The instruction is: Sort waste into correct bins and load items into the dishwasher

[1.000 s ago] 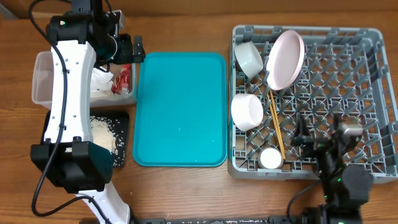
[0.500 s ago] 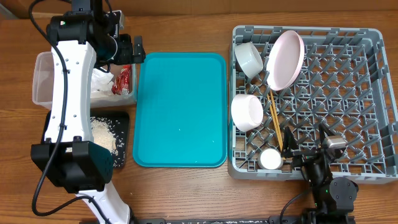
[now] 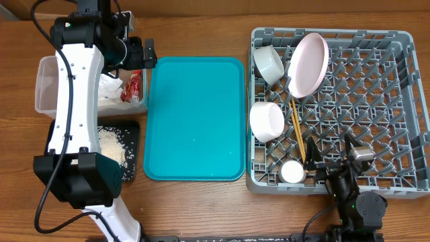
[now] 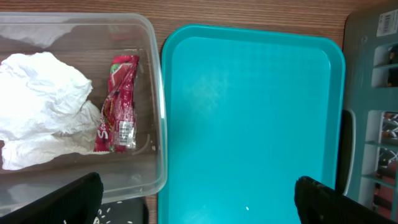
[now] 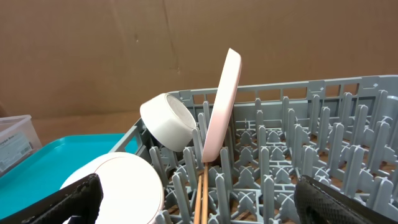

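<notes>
Your left gripper point(image 4: 199, 186) hangs with its fingers spread wide and nothing between them. It is over the line where the tub point(image 4: 157, 143) meets the teal tray point(image 3: 195, 117), at that tray's 10 o'clock. In the tub lies the crumpled tissue point(image 4: 43, 99), and at its 3 o'clock, touching it, the red wrapper point(image 4: 118, 106). The wrapper carries white lettering and a small white patch of print, but you cannot read either from the wrist view. At the tub's 6 o'clock sits the black tray point(image 3: 133, 171) with the rice point(image 3: 111, 142) spread in it. The rack point(image 3: 376, 87) stands on the table point(image 3: 201, 208) at the teal tray's 3 o'clock. In its 11 o'clock corner the grey bowl point(image 3: 269, 62) is tipped on its side. Just at that bowl's 3 o'clock the plate point(image 3: 309, 64) stands on edge among the pegs, slightly tilted. The white bowl point(image 3: 267, 121) rests at the rack's 9 o'clock side and the cup point(image 3: 293, 172) near its 7 o'clock corner. The chopsticks point(image 3: 298, 138) lie together, running from below the plate toward 6 o'clock. Your right gripper point(image 5: 199, 186) sits low at the rack's 6 o'clock edge, fingers apart and empty, with the cup at its 9 o'clock. The right wrist view catches a label point(image 5: 12, 149) on the tub, its print too small to read.
</notes>
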{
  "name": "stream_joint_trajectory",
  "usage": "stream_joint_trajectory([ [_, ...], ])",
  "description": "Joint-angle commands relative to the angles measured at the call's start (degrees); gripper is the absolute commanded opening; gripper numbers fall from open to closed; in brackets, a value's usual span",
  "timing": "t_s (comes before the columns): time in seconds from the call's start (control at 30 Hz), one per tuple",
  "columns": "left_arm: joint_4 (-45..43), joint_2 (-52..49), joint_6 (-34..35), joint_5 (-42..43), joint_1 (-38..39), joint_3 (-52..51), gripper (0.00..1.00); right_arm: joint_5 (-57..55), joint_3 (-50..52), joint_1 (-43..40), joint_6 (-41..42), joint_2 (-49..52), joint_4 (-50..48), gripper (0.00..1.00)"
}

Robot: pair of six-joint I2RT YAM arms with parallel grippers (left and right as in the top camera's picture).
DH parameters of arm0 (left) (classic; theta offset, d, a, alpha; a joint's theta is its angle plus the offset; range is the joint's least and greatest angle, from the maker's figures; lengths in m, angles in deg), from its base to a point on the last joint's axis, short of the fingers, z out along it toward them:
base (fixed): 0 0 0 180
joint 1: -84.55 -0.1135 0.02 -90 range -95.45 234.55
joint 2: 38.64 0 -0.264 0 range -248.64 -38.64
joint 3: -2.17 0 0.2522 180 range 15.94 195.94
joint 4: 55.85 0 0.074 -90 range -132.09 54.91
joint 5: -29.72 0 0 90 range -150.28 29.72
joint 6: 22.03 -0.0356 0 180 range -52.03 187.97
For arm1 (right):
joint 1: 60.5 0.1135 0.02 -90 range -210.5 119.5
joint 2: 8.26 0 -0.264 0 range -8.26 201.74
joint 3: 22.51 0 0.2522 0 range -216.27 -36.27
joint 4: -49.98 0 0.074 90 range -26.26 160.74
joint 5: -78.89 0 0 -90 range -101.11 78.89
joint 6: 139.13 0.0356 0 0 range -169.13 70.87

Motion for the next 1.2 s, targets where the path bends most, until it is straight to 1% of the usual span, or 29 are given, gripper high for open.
stream_joint_trajectory([
  [0.0, -0.3, 0.5, 0.4, -5.1, 0.3, 0.2, 1.0, -0.3, 0.6, 0.2, 0.0, -0.6, -0.3, 1.0],
  [0.1, -3.6, 1.1, -1.1, -5.7, 0.3, -1.2, 1.0, -0.3, 0.6, 0.2, 0.0, -0.6, -0.3, 1.0],
  [0.13, -6.6, 1.8, -1.2, -5.6, 0.3, -1.7, 1.0, -0.3, 0.6, 0.2, 0.0, -0.6, -0.3, 1.0],
  [0.17, -13.5, 4.0, -2.3, -3.5, 0.3, -4.1, 1.0, -0.3, 0.6, 0.2, 0.0, -0.6, -0.3, 1.0],
  [0.2, -22.0, 7.7, -2.5, -1.6, 0.3, -9.4, 1.0, -0.3, 0.6, 0.2, 0.0, -0.6, -0.3, 1.0],
  [0.23, -26.7, 10.3, -2.5, -0.8, 0.3, -13.2, 1.0, -0.3, 0.6, 0.2, 0.0, -0.6, -0.3, 1.0],
  [0.37, -42.3, 20.8, -2.4, 0.2, 0.3, -28.9, 1.0, -0.3, 0.6, 0.2, 0.0, -0.6, -0.4, 1.0],
  [0.47, -51.2, 30.0, -2.4, -0.2, 0.1, -41.9, 1.0, -0.3, 0.6, 0.2, 0.0, -0.6, -0.3, 1.0],
  [0.63, -61.9, 46.2, -2.5, -0.5, -1.5, -62.5, 1.0, -0.3, 0.6, 0.2, 0.0, -0.6, -0.3, 1.0],
  [0.7, -68.0, 53.8, -2.5, -0.5, -2.1, -72.2, 1.0, -0.3, 0.6, 0.2, 0.0, -0.6, -0.3, 1.0],
  [0.93, -84.2, 71.6, -2.5, -0.7, -2.8, -94.8, 1.0, -0.3, 0.6, 0.2, 0.0, -0.6, -0.3, 1.0],
  [1.03, -87.6, 77.5, -2.4, -0.6, -2.8, -102.0, 1.0, -0.3, 0.6, 0.2, 0.0, -0.6, -0.3, 1.0],
  [1.17, -87.8, 85.1, -2.5, -0.5, -2.7, -108.1, 1.0, -0.3, 0.6, 0.2, 0.0, -0.6, -0.3, 1.0],
])
